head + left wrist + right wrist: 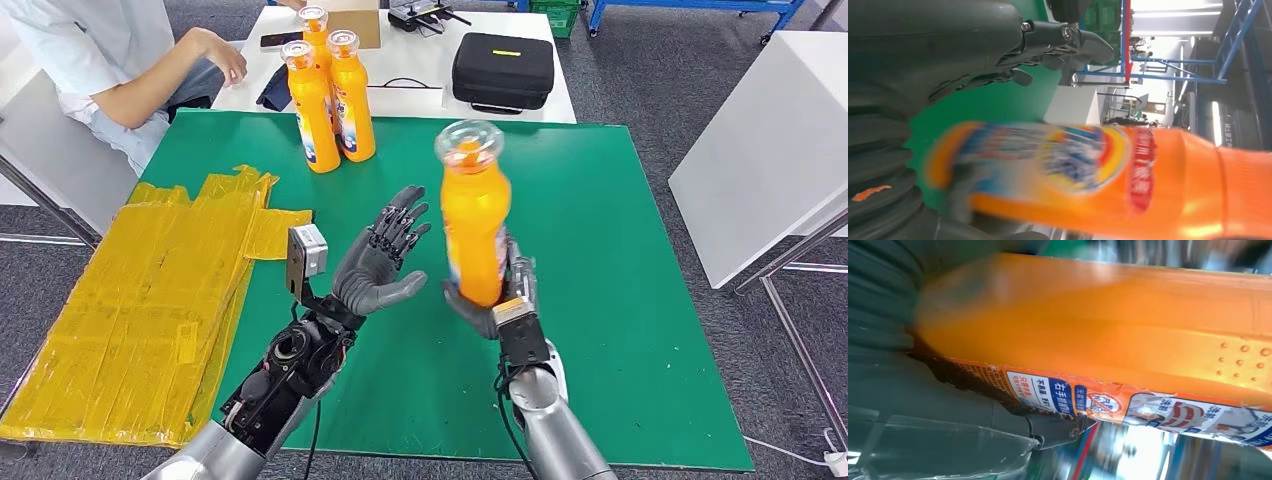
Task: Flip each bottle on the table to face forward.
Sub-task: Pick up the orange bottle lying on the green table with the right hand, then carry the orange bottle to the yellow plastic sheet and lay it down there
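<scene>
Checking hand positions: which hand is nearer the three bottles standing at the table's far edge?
Left. The open left hand hovers just in front of the three bottles; the right hand holds another bottle farther to their right.

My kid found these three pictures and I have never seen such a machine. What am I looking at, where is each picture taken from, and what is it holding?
This is a humanoid robot with two silver arms. The wide picture comes from a camera high on its body, looking down at a green table. The other two come from cameras at its wrists, so they look turned and very close. Its right hand holds an orange bottle upright above the table; its left hand is open beside it, holding nothing. Three more bottles stand at the far edge, yellow bags lie to the left, and a person sits at the far corner.
</scene>
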Robot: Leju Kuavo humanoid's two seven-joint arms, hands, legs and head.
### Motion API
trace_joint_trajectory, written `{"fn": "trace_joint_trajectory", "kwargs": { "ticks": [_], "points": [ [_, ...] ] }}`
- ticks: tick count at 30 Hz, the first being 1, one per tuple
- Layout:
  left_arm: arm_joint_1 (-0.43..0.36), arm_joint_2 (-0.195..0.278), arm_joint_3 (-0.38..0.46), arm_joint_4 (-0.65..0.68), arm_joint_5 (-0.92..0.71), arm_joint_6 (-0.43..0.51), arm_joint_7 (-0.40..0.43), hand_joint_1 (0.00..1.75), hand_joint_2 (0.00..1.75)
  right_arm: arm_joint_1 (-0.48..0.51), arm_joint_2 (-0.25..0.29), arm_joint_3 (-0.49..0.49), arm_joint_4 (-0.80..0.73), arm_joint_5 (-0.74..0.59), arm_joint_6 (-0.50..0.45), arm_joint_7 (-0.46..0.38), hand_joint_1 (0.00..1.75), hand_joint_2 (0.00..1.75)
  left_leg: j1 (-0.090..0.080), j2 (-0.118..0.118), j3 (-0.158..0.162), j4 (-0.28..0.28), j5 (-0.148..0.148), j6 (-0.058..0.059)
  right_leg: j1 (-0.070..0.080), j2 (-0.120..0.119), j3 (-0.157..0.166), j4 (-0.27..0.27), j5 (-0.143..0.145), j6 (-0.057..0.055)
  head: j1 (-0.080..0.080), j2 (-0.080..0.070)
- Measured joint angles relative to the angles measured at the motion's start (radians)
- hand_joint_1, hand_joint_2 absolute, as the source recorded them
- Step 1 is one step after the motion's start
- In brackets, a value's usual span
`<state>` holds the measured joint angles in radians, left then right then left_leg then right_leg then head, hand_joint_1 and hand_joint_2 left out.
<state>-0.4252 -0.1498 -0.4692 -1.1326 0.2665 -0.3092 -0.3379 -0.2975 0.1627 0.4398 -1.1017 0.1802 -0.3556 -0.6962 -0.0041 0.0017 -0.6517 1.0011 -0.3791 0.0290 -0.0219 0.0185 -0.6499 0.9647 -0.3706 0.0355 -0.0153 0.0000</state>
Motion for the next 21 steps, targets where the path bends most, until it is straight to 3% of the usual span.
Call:
{"fn": "trace_joint_trajectory", "kwargs": {
  "ticks": [5,10,16,21],
  "points": [
    [-0.021,0.004,-0.013,0.034,0.009,0.015,-0.032,0.0,1.75,-0.026,0.016,0.121,0.058,-0.009,0.108,0.001,1.75,1.75,0.001,0.0,0.0,0.0,0.001,-0.001,0.001,0.0,0.0,0.0,0.0,0.0,0.0,0.0],
    [-0.023,0.013,-0.016,0.046,0.004,0.025,-0.046,0.0,1.75,-0.047,0.016,0.157,0.09,-0.027,0.143,0.003,1.75,1.75,0.001,-0.001,-0.001,0.0,0.001,-0.001,0.001,0.0,0.0,0.0,0.0,0.0,0.0,0.0],
    [-0.021,0.027,-0.011,0.062,-0.012,0.067,-0.077,0.04,1.75,-0.126,0.011,0.186,0.196,-0.091,0.445,0.007,1.75,1.75,0.001,-0.001,-0.001,0.0,0.001,-0.001,0.001,0.0,-0.001,0.0,0.0,0.0,0.0,0.0],
    [-0.016,0.032,-0.001,0.077,-0.01,0.074,-0.09,0.17,1.75,-0.166,0.006,0.203,0.247,-0.073,0.475,0.007,1.75,1.75,0.001,-0.001,-0.001,0.0,0.001,-0.001,0.001,-0.001,-0.001,0.0,0.0,0.0,0.0,0.0]
  ]
}}
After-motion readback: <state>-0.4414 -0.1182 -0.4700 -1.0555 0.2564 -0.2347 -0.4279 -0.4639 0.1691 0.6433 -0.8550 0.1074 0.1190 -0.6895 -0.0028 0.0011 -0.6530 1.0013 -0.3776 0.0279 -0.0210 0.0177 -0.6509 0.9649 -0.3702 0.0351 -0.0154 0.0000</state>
